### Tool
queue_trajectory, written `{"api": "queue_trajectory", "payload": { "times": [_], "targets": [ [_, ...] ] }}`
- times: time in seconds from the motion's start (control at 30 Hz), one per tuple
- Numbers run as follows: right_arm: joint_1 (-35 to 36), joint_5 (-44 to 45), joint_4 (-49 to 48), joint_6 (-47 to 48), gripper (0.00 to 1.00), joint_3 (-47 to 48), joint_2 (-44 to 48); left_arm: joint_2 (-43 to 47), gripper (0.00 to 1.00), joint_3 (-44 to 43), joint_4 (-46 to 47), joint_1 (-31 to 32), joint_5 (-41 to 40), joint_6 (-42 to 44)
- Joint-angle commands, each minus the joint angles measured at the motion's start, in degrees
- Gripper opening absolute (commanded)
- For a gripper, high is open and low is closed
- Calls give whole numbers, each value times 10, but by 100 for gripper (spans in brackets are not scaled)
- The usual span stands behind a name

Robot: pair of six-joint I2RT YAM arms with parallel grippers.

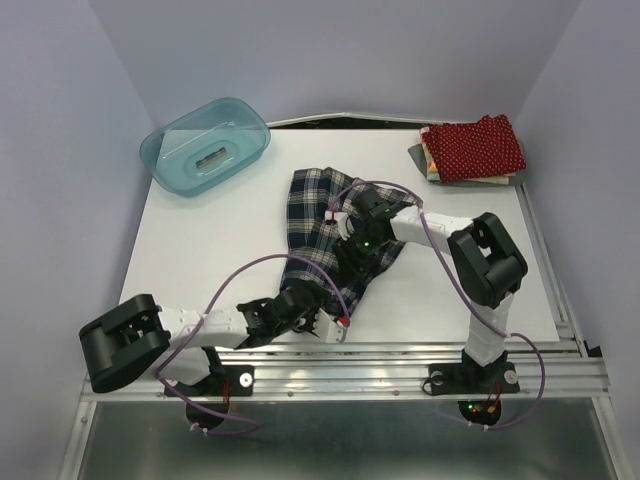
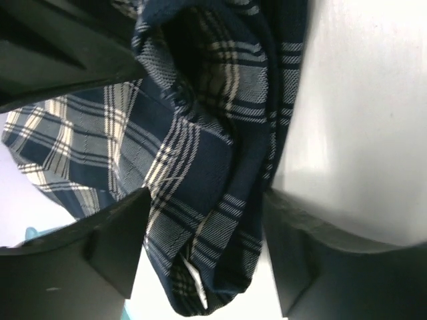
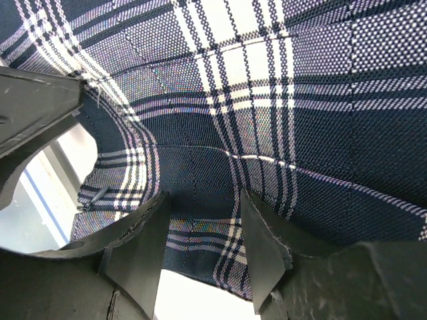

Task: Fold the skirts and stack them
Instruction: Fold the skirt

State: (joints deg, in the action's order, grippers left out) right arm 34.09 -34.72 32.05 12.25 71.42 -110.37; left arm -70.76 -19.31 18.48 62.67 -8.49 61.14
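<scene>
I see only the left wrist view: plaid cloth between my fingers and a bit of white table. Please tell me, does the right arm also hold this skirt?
Observer: Not yet. The right gripper is part open at the same plaid skirt, farther from the arm bases than the left gripper.
Operator: Is any skirt already folded?
Observer: The red dotted skirt lies folded at the far right corner of the table, on top of other folded cloth.
Operator: Is something else on the table?
Observer: A teal bin stands at the far left corner, apart from the plaid skirt.
</scene>
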Motion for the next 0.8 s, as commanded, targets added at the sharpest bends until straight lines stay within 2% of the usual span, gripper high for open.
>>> {"api": "queue_trajectory", "payload": {
  "times": [0.0, 0.07, 0.23, 0.27, 0.37, 0.5, 0.57, 0.67, 0.7, 0.77],
  "targets": [
    [3, 50, 9, 26, 52, -25, -36, -20, 67, 10, -19, 3, 14, -1],
    [3, 48, 9, 28, 52, -25, -38, -22, 53, 6, -20, 3, 21, -9],
    [3, 32, 12, 33, 51, -22, -36, -24, 34, -23, -55, 3, 23, -31],
    [3, 32, 13, 37, 51, -21, -35, -17, 22, -31, -66, 3, 28, -37],
    [3, 29, 20, 37, 51, -13, -21, 7, 3, -61, -140, 3, 48, -62],
    [-22, 38, 22, 16, 53, 44, 11, 33, 0, -102, -242, 3, 104, -91],
    [-58, 24, 21, -5, 55, 112, 21, 39, 0, -121, -286, 3, 124, -111],
    [-92, 29, 22, -16, 63, 208, 17, 52, 0, -128, -323, 3, 141, -120],
    [-92, 53, 21, -20, 68, 227, 16, 55, 0, -129, -330, 3, 146, -120],
    [-99, 89, 14, -19, 72, 275, 3, 62, 0, -140, -360, 4, 158, -122]
  ]
}}
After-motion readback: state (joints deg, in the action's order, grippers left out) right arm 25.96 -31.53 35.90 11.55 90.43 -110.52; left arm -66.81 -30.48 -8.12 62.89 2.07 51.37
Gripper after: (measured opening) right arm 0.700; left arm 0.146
